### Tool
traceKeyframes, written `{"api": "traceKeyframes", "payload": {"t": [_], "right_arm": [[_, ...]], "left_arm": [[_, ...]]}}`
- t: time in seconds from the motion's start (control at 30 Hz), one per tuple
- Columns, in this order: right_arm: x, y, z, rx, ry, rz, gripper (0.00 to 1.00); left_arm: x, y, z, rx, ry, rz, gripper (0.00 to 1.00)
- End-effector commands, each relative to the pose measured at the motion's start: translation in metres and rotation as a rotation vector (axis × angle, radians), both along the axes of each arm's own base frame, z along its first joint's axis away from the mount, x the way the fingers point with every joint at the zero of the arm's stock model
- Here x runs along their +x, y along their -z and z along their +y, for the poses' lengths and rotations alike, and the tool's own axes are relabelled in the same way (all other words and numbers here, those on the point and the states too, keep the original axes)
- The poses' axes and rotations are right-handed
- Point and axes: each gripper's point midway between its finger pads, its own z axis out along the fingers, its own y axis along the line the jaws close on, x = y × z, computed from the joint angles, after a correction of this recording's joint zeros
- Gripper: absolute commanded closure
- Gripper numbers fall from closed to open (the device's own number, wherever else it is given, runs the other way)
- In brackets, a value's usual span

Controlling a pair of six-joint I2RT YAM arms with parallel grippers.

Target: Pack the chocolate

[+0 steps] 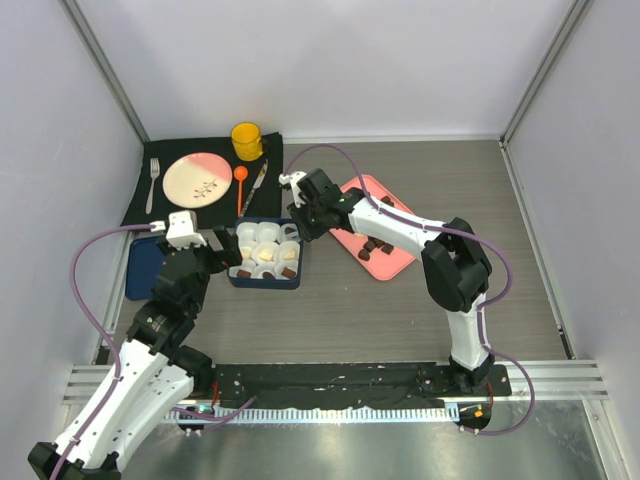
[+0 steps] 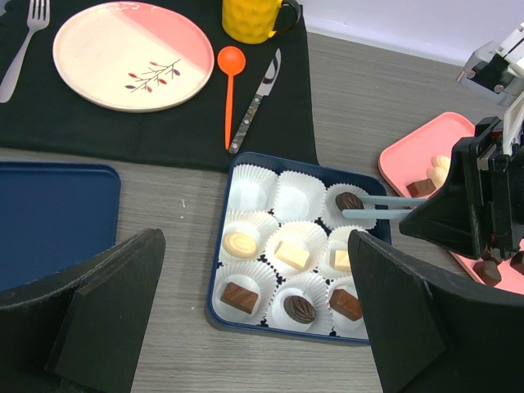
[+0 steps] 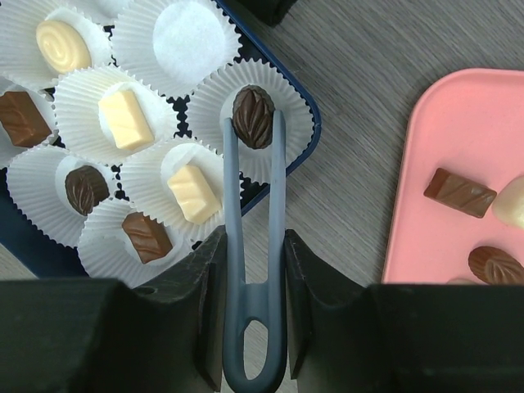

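A blue box (image 2: 214,311) holds white paper cups, several with chocolate in them, dark brown and cream-white. My right gripper (image 3: 254,241) is shut on grey-blue tongs (image 3: 232,188). The tong tips sit on either side of a dark oval chocolate (image 3: 253,116) that lies in the cup at the box's far right corner. More chocolate (image 3: 459,192) lies on the pink tray (image 1: 395,262) to the right. My left gripper (image 2: 255,246) hangs open and holds nothing, just near-left of the box (image 1: 265,283).
A black mat (image 2: 164,131) behind the box carries a pink-and-cream plate (image 2: 131,53), a fork (image 2: 20,41), an orange spoon (image 2: 229,82), a knife (image 2: 258,102) and a yellow mug (image 2: 254,16). A flat blue lid (image 2: 49,217) lies left of the box.
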Motion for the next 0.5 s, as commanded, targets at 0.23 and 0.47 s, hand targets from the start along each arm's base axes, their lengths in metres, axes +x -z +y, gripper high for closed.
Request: {"api": "traceKeyframes", "payload": {"t": [0.23,0.47], "right_arm": [[0.012,-0.032,0.008,0.042,0.004,-0.071,0.64],[0.012,-0.057,0.009,0.084,0.006,-0.105,0.67]], "left_arm": [[0.003,-0.029,0.001,-0.027,-0.007,-0.075,0.00],[0.003,-0.029,0.001,-0.027,-0.008,-0.077,0.00]]}}
